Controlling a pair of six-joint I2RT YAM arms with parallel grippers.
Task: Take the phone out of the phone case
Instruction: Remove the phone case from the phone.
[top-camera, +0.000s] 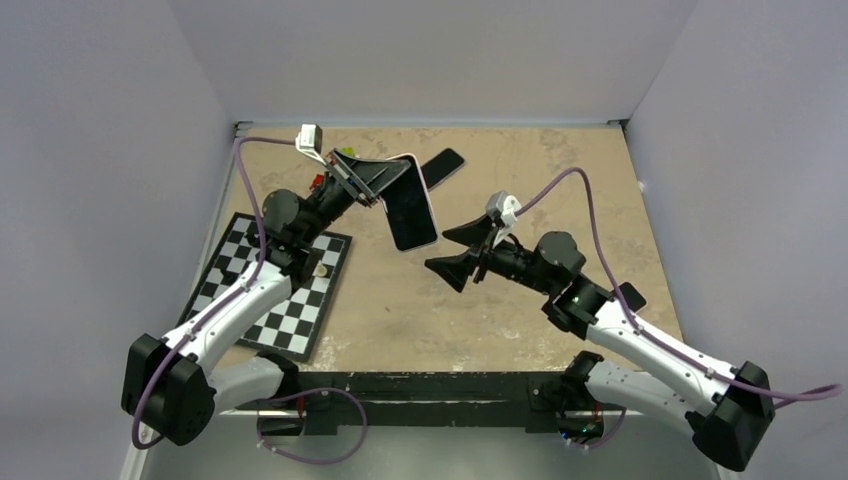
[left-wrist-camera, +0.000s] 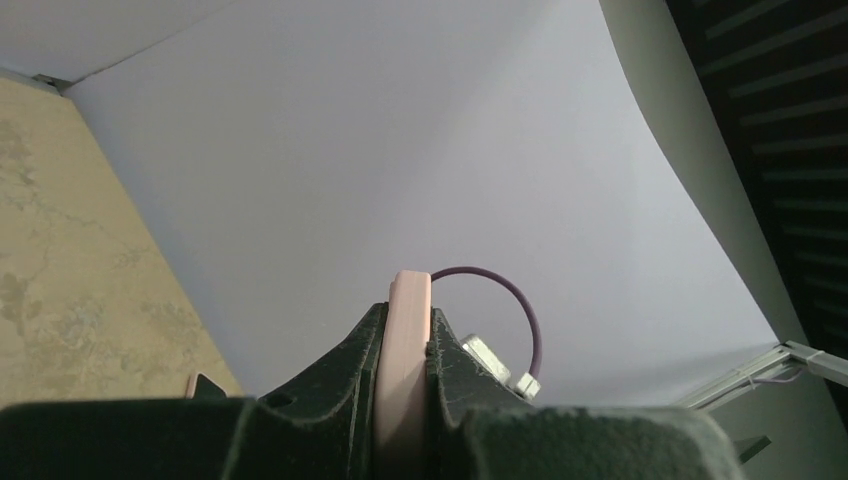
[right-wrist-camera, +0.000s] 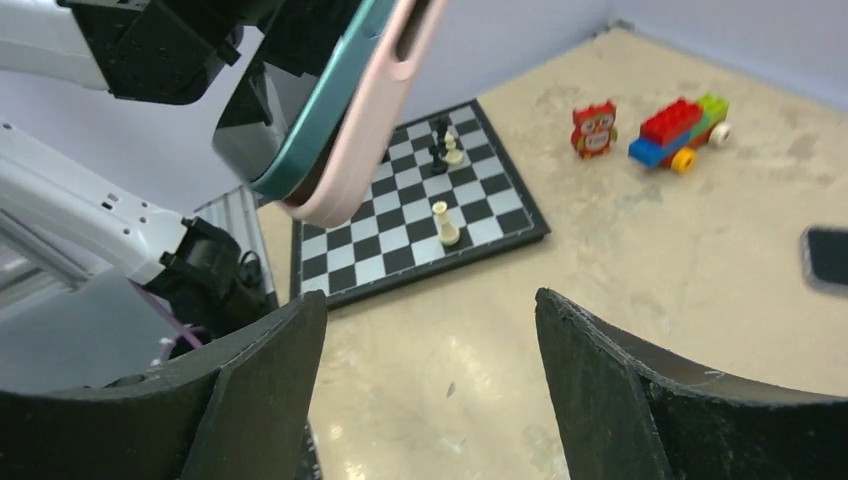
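Pink phone case (left-wrist-camera: 405, 350), with the dark-screened phone (top-camera: 410, 215) sitting in it, is clamped at one end between the left claw's (top-camera: 385, 180) fingers, lifted off the table (top-camera: 560, 180) and tilted. The right claw (top-camera: 437, 249) hangs just beside the case's free lower end, its jaws spread wide apart and gripping nothing. Under the left claw's arm lies a chessboard (top-camera: 300, 310) with a few pieces. Just beyond the left claw, a dark flat handset (top-camera: 443, 165) rests on the table.
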